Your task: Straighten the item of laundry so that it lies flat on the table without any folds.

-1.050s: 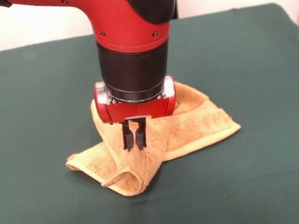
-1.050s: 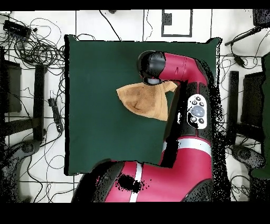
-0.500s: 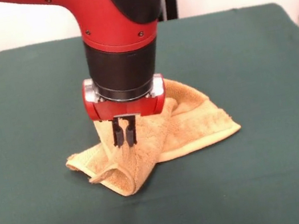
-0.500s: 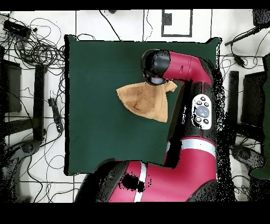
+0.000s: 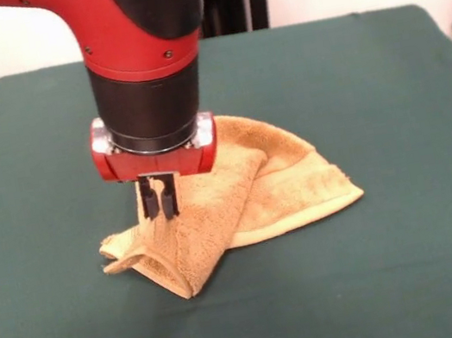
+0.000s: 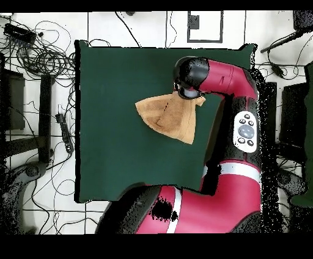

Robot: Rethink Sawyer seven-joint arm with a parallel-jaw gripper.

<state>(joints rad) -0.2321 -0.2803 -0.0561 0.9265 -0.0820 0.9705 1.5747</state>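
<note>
- The tool [image 5: 160, 200], two black fingers below the red wrist ring of the red and black arm [image 5: 140, 53], has its fingers drawn close together with a raised ridge of cloth pinched between them, so it is gripping the towel.
- Over the last second the tool has travelled sideways, toward the left of the front view, taking the pinched fold with it; the upper layer has been dragged over and now lies as a broad flap.
- The small yellow-orange terry-cloth towel [image 5: 240, 197] lies directly under the tool and spreads away from it to the right in the front view, resting on the dark green cloth-covered surface [image 5: 387, 88].
- Judged from this, unfolding is under way but incomplete: layers overlap, and a rolled corner sits just below the tool.
- Overhead, the towel [image 6: 168, 117] shows as a wedge, not a square.
</note>
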